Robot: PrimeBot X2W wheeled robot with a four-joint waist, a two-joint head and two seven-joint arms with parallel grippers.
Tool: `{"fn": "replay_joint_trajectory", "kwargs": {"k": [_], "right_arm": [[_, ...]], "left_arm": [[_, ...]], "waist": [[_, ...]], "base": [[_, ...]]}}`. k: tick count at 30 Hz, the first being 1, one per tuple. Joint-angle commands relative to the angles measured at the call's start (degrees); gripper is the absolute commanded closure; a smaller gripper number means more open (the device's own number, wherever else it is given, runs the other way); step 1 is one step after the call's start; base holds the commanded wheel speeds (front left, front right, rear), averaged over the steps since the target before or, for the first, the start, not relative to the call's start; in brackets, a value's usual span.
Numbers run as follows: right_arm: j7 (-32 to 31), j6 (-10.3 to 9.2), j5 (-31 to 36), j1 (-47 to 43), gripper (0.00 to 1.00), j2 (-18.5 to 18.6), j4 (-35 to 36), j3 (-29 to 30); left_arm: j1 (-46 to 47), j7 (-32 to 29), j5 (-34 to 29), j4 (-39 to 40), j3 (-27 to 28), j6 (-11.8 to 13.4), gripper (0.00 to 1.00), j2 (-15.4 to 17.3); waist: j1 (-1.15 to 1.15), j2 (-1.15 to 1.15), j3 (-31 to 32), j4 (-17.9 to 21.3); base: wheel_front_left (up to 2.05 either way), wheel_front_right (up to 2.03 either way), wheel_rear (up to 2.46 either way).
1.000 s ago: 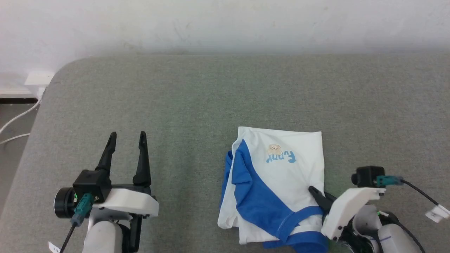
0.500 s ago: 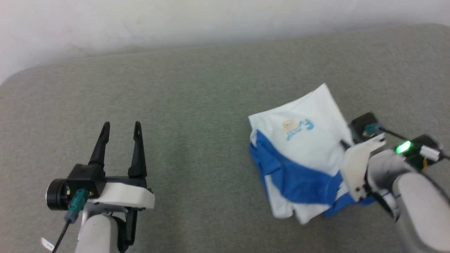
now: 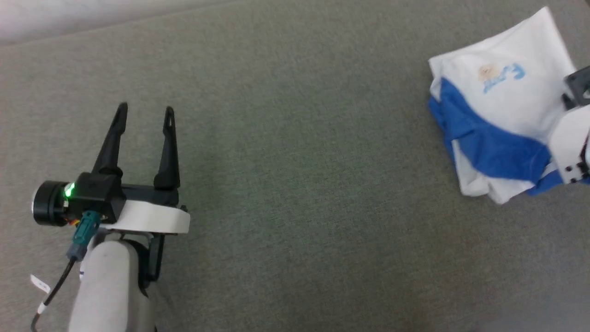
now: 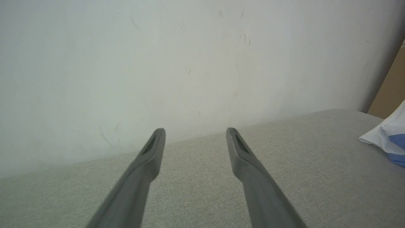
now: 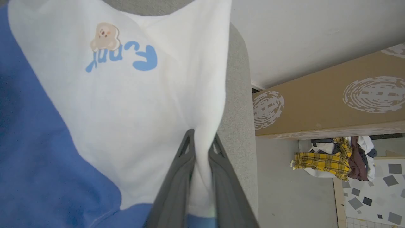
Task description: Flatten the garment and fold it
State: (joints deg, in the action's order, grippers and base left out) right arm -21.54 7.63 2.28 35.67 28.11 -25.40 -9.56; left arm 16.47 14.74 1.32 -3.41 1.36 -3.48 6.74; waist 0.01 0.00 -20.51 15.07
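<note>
The white and blue garment (image 3: pixel 502 97) is held up, still folded, over the grey counter (image 3: pixel 295 184), far over on the right side, with its little bear and blue letters facing up. The right fingers (image 5: pixel 177 183) are squeezed tight on a fold of its white cloth near the counter's edge, and the cloth goes up in a ridge between the 2 of them. The left fingers (image 3: pixel 113 138) are spread wide and hold nothing, over the counter and well apart from the garment.
</note>
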Motion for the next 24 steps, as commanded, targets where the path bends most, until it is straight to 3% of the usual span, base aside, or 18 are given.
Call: {"fn": "replay_joint_trajectory", "kwargs": {"k": [1, 15, 24], "right_arm": [[1.77, -0.14, 1.74, 2.63, 1.0, 0.73, -1.85, 1.49], [12.54, -0.14, 15.09, 13.19, 1.0, 0.09, -12.2, 16.15], [15.66, -0.14, 20.96, 15.6, 1.0, -2.53, -15.39, 21.48]], "left_arm": [[1.63, 0.26, -0.89, 0.73, -0.19, -0.26, 0.0, 1.04], [6.78, -1.85, -2.45, 4.72, -1.23, -0.83, 0.0, 5.12], [6.71, -2.28, -2.3, 5.39, -1.41, -0.45, 0.0, 5.73]], "waist": [[-0.01, 0.0, -6.67, 4.99], [-0.01, 0.0, -15.75, 3.35], [-0.01, 0.0, -15.37, 2.62]], "base": [[0.0, 0.0, 0.0], [0.0, 0.0, 0.0], [0.0, 0.0, 0.0]]}}
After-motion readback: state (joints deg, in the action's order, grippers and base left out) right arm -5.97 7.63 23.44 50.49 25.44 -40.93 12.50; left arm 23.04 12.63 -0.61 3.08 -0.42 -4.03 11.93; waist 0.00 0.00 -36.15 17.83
